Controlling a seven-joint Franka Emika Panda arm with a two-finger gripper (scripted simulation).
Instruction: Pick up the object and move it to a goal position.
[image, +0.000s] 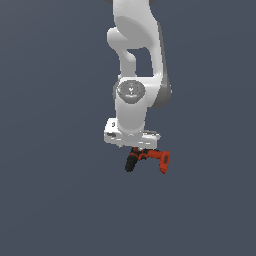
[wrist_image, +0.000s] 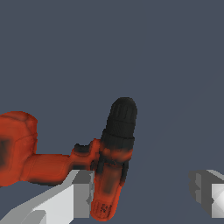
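Observation:
The red-orange drill (image: 149, 159) sits directly under my white hand in the exterior view, its black nose toward that view's left and its blocky red base toward the right. In the wrist view the drill (wrist_image: 109, 175) lies beyond my fingertips. Its black nose (wrist_image: 121, 120) points away from the camera, and its handle runs out to the red base (wrist_image: 15, 146). My gripper (wrist_image: 144, 192) is open. One finger (wrist_image: 81, 194) overlaps the drill's body in view but doesn't touch it. The other finger (wrist_image: 205, 192) stands well apart from it. In the exterior view the gripper (image: 141, 151) is mostly hidden by the hand and the drill.
A plain dark grey-blue surface (image: 50, 200) fills both views. The white arm (image: 135, 60) rises straight above the drill in the exterior view. No other objects show.

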